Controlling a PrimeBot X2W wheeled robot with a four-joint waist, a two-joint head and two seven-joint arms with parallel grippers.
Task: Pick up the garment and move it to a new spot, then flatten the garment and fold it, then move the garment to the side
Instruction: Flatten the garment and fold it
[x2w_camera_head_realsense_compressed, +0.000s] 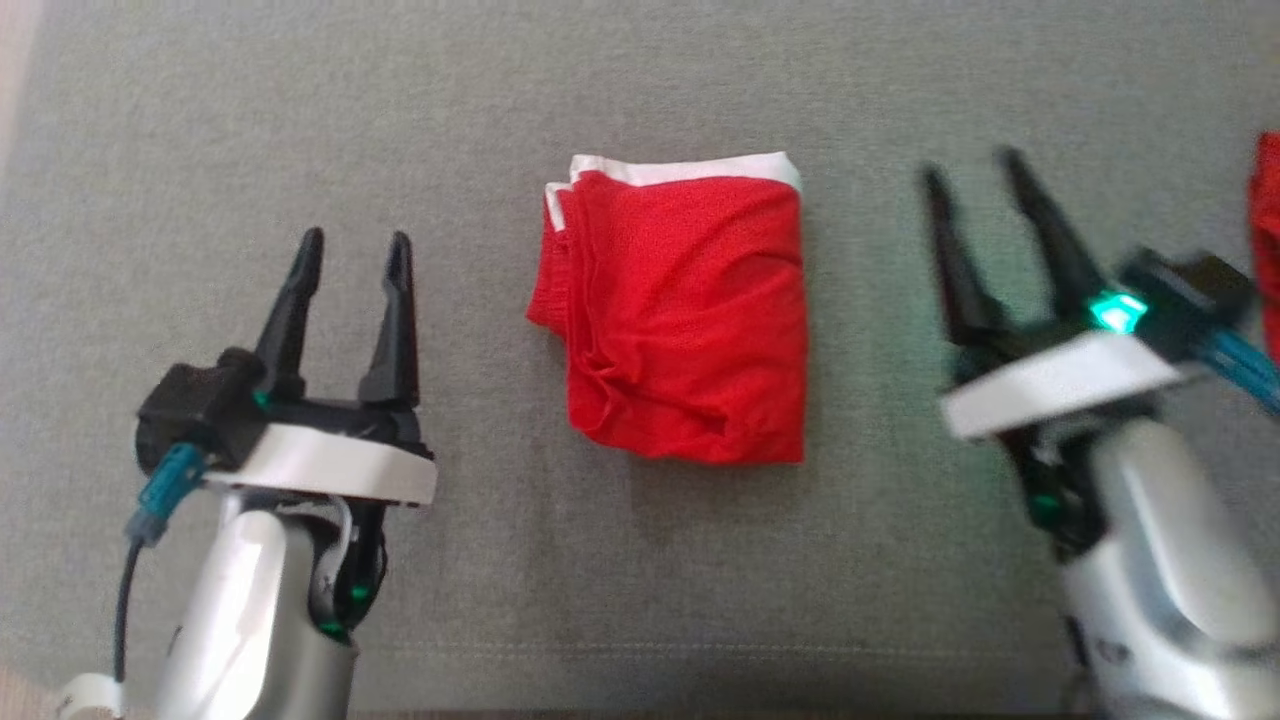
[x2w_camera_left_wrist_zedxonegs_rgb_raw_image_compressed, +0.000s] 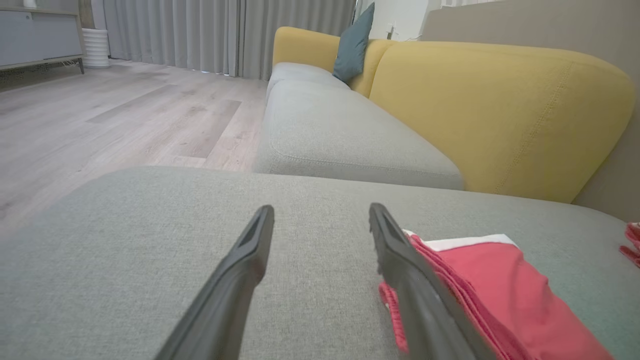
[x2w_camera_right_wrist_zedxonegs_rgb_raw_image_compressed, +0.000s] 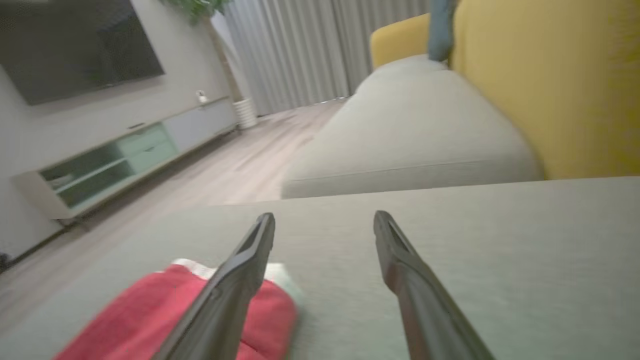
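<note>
The garment (x2w_camera_head_realsense_compressed: 680, 315) is red with a white edge along its far side, folded into a compact rectangle in the middle of the grey cushion (x2w_camera_head_realsense_compressed: 640, 80). My left gripper (x2w_camera_head_realsense_compressed: 355, 245) stands open to its left, apart from it, nothing between the fingers. On the other side my right gripper (x2w_camera_head_realsense_compressed: 975, 165) is open too, blurred, also clear of the cloth. In the left wrist view the garment (x2w_camera_left_wrist_zedxonegs_rgb_raw_image_compressed: 505, 295) lies just right of the open left gripper (x2w_camera_left_wrist_zedxonegs_rgb_raw_image_compressed: 321, 212). In the right wrist view the garment (x2w_camera_right_wrist_zedxonegs_rgb_raw_image_compressed: 150, 315) sits lower left, partly behind the open right gripper (x2w_camera_right_wrist_zedxonegs_rgb_raw_image_compressed: 324, 220).
Another piece of red cloth (x2w_camera_head_realsense_compressed: 1268, 240) shows at the right edge of the cushion. A yellow sofa back (x2w_camera_left_wrist_zedxonegs_rgb_raw_image_compressed: 500, 110) with a teal pillow (x2w_camera_left_wrist_zedxonegs_rgb_raw_image_compressed: 354, 45) rises beyond. Wooden floor (x2w_camera_left_wrist_zedxonegs_rgb_raw_image_compressed: 125, 115) and a low TV cabinet (x2w_camera_right_wrist_zedxonegs_rgb_raw_image_compressed: 130, 155) lie off the cushion's edge.
</note>
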